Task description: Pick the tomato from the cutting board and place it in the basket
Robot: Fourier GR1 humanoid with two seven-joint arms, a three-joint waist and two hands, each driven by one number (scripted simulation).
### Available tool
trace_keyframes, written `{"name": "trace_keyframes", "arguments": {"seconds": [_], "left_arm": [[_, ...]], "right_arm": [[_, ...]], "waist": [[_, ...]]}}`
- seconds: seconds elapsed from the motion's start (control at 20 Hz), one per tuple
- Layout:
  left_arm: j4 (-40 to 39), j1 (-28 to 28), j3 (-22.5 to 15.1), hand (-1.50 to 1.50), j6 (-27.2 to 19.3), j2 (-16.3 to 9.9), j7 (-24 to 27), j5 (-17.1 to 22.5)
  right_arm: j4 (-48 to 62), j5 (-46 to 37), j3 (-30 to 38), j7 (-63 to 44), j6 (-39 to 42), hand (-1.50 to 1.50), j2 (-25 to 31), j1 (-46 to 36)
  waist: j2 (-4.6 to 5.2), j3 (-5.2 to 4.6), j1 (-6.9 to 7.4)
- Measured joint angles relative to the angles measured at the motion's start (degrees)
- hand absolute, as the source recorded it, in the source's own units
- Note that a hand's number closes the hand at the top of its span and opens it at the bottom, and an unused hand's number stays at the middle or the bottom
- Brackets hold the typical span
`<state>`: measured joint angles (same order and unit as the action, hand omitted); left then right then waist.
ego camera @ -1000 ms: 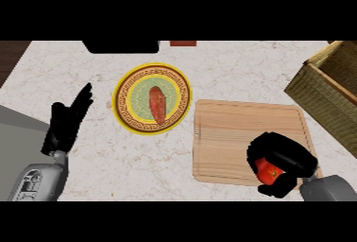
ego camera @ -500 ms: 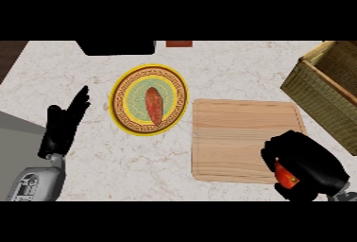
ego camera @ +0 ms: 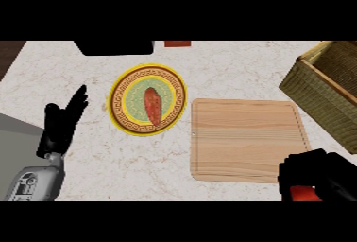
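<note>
- My right hand, fingers curled round the red tomato, sits off the pale wooden cutting board's near right corner.
- The woven wicker basket lies ahead, at the counter's far right edge.
- My left hand rests spread at the left edge.

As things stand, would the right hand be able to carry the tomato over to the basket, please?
Probably yes: the right hand is curled round the tomato, and nothing stands between it and the basket.
</note>
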<state>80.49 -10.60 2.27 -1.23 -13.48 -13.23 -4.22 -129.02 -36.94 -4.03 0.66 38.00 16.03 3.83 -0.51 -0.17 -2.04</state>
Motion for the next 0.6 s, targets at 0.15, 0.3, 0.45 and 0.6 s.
{"name": "trace_keyframes", "arguments": {"seconds": [0.15, 0.3, 0.45, 0.6], "left_arm": [[0.4, -0.1, -0.2, 0.00, 0.3, -0.1, -0.2, 0.1], [0.8, -0.2, -0.4, 0.00, 0.2, 0.0, -0.6, -0.1], [0.9, -0.2, -0.4, 0.00, 0.3, -0.1, -0.8, 0.0], [0.8, -0.1, -0.7, 0.00, 0.2, 0.0, -0.4, -0.4]], "right_arm": [[-4.2, 8.0, 4.8, -6.4, 2.4, 1.50, -4.4, -1.7], [-5.5, 14.5, 9.5, -12.7, 4.2, 1.50, -6.3, -5.6], [-6.8, 20.7, 13.5, -19.7, 5.0, 1.50, -6.8, -10.6], [-7.7, 27.2, 17.2, -27.3, 4.7, 1.50, -5.8, -16.3]], "waist": [[0.07, -0.08, 0.27], [0.06, -0.11, 0.54], [-0.03, -0.16, 0.66], [-0.11, -0.17, 0.82]]}}
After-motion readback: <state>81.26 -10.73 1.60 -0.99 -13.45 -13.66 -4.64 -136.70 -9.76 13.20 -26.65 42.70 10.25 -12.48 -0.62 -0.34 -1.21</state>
